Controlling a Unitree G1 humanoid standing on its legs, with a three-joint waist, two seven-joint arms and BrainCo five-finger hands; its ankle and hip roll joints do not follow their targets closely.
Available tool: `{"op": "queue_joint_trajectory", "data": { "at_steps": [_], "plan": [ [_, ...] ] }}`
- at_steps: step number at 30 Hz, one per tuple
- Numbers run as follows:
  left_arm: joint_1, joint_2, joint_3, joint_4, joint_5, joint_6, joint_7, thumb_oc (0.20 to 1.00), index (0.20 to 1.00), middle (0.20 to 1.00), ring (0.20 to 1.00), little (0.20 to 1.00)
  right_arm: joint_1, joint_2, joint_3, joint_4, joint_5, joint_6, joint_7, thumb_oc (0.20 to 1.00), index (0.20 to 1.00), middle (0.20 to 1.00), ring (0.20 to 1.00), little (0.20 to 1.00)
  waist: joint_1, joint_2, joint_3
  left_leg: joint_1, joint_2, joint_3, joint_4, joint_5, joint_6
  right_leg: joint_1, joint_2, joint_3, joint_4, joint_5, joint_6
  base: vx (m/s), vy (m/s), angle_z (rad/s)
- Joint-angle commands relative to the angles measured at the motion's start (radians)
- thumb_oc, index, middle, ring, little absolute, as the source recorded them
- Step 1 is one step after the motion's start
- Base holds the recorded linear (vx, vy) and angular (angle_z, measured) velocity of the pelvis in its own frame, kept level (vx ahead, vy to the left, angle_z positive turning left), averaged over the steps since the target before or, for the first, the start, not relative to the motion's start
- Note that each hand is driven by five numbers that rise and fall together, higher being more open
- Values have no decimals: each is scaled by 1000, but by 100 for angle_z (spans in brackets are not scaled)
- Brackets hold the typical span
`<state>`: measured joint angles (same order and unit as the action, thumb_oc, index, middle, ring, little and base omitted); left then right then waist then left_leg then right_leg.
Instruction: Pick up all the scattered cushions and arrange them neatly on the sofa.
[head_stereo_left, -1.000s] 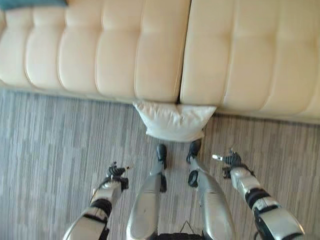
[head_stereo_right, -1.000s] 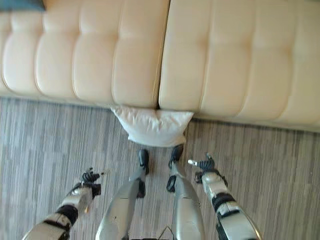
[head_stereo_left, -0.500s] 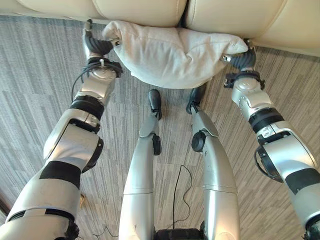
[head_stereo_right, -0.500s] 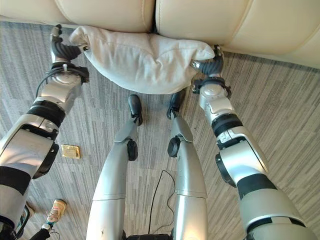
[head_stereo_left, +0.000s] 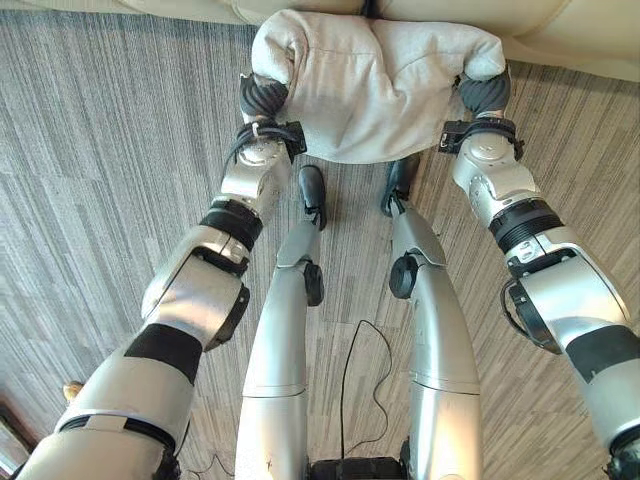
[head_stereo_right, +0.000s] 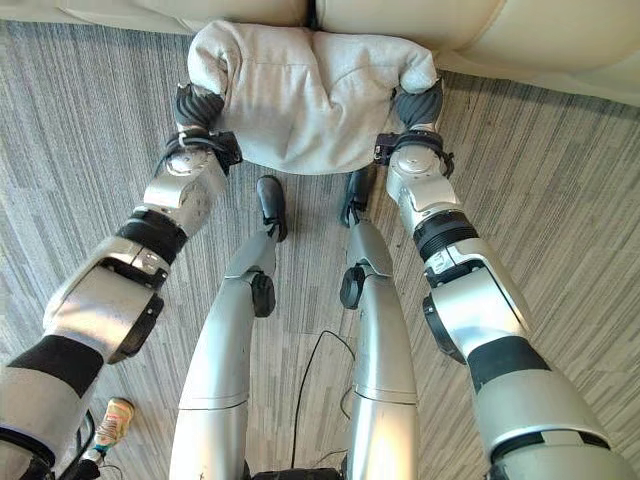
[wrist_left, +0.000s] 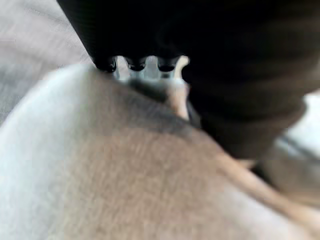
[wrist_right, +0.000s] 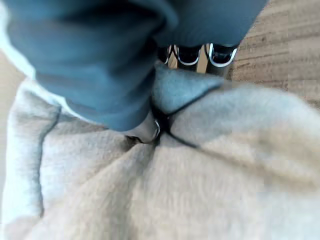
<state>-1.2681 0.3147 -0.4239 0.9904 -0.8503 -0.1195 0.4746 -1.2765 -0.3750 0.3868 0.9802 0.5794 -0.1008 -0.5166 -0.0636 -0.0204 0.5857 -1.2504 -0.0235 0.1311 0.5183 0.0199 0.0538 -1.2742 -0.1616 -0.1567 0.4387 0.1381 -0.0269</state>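
An off-white cushion (head_stereo_left: 375, 85) lies against a cream sofa (head_stereo_right: 480, 30) over grey striped carpet (head_stereo_left: 100, 190).

The floor (head_stereo_left: 110, 150) is a grey carpet with fine pale and dark streaks. It is laid in long strips, and the streaks run in slightly different directions from one strip to the next, so faint seams show between them. It reaches from the near edge up to the top of both eye views, and a brownish streaked patch of it also shows in the right wrist view. Near the lower left corner of the right eye view, a pale shoe (head_stereo_right: 110, 420) stands on the carpet.
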Motion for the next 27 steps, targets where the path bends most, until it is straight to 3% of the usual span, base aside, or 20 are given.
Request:
{"op": "queue_joint_trajectory", "data": {
  "at_steps": [1, 7, 12, 20, 22, 25, 27],
  "plan": [
    [41, -188, -59, -106, -48, -35, -154, 200, 200, 200, 200, 200, 21, 133, 3, -121, 30, -91, 46, 200, 200, 200, 200, 200, 7, -8, -77, 59, 29, -50, -16, -71, -88, 65, -40, 93, 32, -159, 123, 0, 0, 0],
    [152, -222, -35, -209, -70, -60, -143, 200, 200, 200, 200, 200, 157, 182, -59, -199, 75, -111, 67, 200, 200, 200, 200, 200, 0, -8, -91, 206, 36, -55, -131, -41, -102, 217, -33, 70, -74, -127, 136, -43, 4, -10],
    [446, -171, -13, -469, 50, -47, -112, 200, 200, 200, 200, 200, 475, 166, -72, -410, -24, -64, 104, 200, 200, 200, 200, 200, 10, -18, -101, 471, 24, -65, -283, -8, -111, 495, -22, 20, -214, -94, 146, -15, 3, -5],
    [985, -22, 114, -769, 265, 13, -166, 200, 200, 200, 200, 200, 964, 104, -79, -635, -209, 32, 263, 200, 200, 200, 200, 200, 43, -38, -248, 883, 29, -51, -560, 47, -116, 917, -6, -38, -475, -14, 178, 139, -2, 1],
    [1137, 20, 181, -849, 332, 30, -184, 200, 200, 200, 200, 200, 1089, 83, -114, -710, -247, 43, 301, 200, 200, 200, 200, 200, 54, -31, -298, 995, 31, -47, -606, 43, -114, 1028, -9, -49, -526, -23, 183, 198, 20, 5],
    [1250, 52, 240, -919, 370, 44, -203, 200, 200, 200, 200, 200, 1188, 48, -151, -799, -299, 60, 331, 200, 200, 200, 200, 200, 58, -24, -336, 1064, 34, -41, -606, 27, -112, 1097, -7, -54, -526, -45, 183, 114, -3, 5],
    [1365, 68, 311, -1068, 386, 54, -223, 200, 200, 200, 200, 200, 1286, -32, -235, -1057, -436, 66, 360, 200, 200, 200, 200, 200, 53, -17, -391, 1134, 43, -33, -606, 7, -110, 1164, -1, -52, -526, -73, 182, 124, -31, 12]
  ]
}}
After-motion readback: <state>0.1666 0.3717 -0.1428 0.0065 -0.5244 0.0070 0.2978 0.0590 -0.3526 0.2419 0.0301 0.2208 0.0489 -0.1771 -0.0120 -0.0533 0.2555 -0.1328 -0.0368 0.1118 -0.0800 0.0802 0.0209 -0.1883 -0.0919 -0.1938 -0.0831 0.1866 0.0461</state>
